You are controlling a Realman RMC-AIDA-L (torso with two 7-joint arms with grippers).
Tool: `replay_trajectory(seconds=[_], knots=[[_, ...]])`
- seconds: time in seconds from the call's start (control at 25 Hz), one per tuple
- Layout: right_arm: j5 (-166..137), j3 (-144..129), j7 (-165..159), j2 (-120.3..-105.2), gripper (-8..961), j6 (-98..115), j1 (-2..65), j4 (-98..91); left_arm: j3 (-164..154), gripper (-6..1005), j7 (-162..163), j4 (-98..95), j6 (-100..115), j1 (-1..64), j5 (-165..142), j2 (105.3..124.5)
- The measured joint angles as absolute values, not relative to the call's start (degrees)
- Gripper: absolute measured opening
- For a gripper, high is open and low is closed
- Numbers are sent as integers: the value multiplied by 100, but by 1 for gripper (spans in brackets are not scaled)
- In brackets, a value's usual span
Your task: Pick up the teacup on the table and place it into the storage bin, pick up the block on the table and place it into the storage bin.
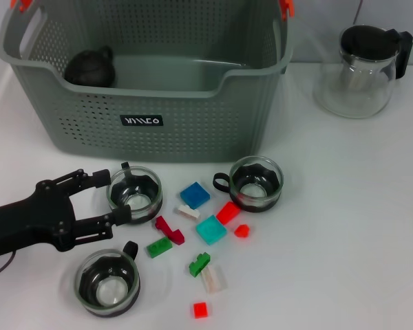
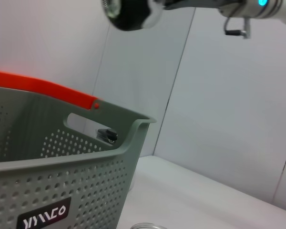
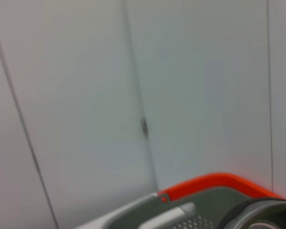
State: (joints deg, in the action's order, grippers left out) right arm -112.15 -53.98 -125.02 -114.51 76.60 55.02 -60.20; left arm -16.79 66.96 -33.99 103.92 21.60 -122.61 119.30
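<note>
The left gripper (image 1: 111, 198) is being held low over the table (image 1: 344, 227) at the left, its two black fingers (image 1: 96, 177) spread apart and lying on either side of the left edge of a glass teacup (image 1: 134, 193), which is not yet being clasped. That teacup is standing just in front of the storage bin (image 1: 151, 96). A second teacup (image 1: 256, 181) is standing to its right and a third teacup (image 1: 108, 282) nearer the robot. Between them, small blocks are being left scattered, among them a blue block (image 1: 194, 195), a teal block (image 1: 210, 229) and a red block (image 1: 228, 212). A dark teacup (image 1: 89, 67) is lying inside the bin at its left end. A glass pitcher (image 1: 363, 69) is standing at the far right. The right gripper is holding a teacup high above the table.
</note>
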Motion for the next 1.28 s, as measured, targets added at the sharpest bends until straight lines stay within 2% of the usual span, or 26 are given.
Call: replay_trajectory(seconds=[0.08,0.32,0.56,0.72,1.0,1.28], knots=[[-11598,-5399,-12529,-11454,53,7350,5874,-5578,-1679,872,6701,-3391,10357,2161,-12261,11934],[-12841,-5423,-12702,-11595,54,6476,6823,-4676,-1679,872,6711,-3376,10307,2162,-12261,11938],[-13478,-5490,-12766,-11653,54,5993,7556,-3853,-1679,872,6714,-3314,10299,2138,-12261,11945],[-13467,-5490,-12682,-11735,54,5262,7669,-3318,-1679,872,6715,-3305,10295,2107,-12261,11963],[-12814,-5480,-11541,-11724,55,5023,7555,-2672,-1679,872,6751,-3304,10234,2038,-12271,11996],[-12839,-5569,-10821,-11808,55,4977,7431,-2450,-1678,872,6816,-3304,10222,2011,-12259,12000]])
